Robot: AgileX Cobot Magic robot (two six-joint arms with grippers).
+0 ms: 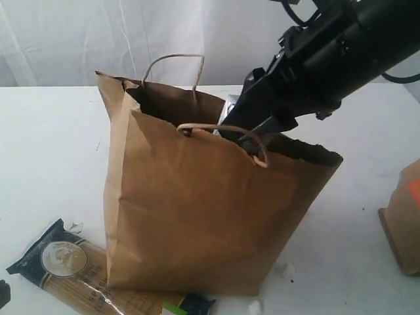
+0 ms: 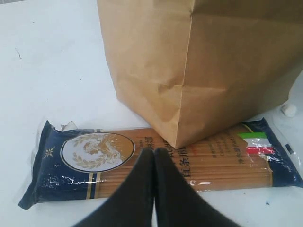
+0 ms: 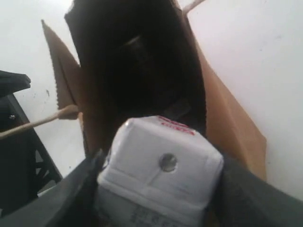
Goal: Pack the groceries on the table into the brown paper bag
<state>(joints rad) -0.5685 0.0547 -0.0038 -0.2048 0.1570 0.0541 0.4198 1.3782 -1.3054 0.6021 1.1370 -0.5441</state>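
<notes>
Left gripper: fingers pressed together, gripping nothing, positioned over the spaghetti pack. The pack lies flat on the near side of the white table, and the base corner of the brown paper bag overlaps its long edge. The bag stands upright with its mouth open. Right gripper: its fingers pinch a small white carton from both sides, held at the bag mouth. A brown pouch with orange label stands well apart, right of the bag.
</notes>
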